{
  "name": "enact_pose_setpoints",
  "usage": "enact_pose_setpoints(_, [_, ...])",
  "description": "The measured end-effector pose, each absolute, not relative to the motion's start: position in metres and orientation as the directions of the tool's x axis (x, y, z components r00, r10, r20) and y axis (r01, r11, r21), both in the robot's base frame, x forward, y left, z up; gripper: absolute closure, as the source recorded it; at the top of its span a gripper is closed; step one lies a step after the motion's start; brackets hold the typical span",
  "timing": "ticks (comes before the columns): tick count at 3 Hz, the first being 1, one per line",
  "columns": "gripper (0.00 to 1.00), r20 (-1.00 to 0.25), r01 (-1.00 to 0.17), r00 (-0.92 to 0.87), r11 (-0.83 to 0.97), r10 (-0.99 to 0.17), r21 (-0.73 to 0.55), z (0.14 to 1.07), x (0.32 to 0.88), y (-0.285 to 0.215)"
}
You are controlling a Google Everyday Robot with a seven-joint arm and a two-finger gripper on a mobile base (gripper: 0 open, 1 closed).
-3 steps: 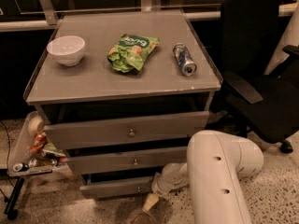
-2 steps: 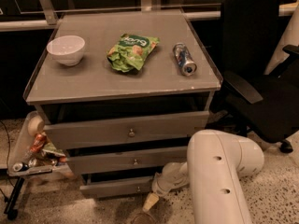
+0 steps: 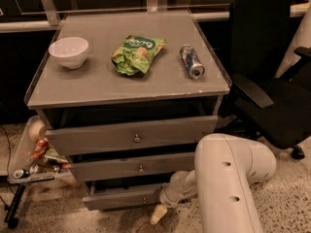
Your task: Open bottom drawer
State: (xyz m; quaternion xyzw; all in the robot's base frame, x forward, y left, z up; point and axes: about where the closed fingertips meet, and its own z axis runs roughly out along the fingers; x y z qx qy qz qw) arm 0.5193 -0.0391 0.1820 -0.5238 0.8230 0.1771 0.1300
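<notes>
The bottom drawer is the slimmest grey front at the foot of the grey cabinet, with a small knob near its centre. It stands out a little from the cabinet frame, with a dark gap above it. My gripper hangs low at the drawer's right end, just in front of and below the front panel, at the end of my white arm. Whether it touches the drawer or the knob I cannot tell.
The mid-sized drawer and the tallest drawer sit above, both slightly out. On the top are a white bowl, a green chip bag and a can. A black office chair stands right, a bin of litter left.
</notes>
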Motion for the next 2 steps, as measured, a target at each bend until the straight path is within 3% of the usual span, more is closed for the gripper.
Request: enact_pose_setpoints(2, [0.00, -0.374, -0.905, -0.426, 0.386, -0.824, 0.179, 0.1861, 0.4963, -0.0494])
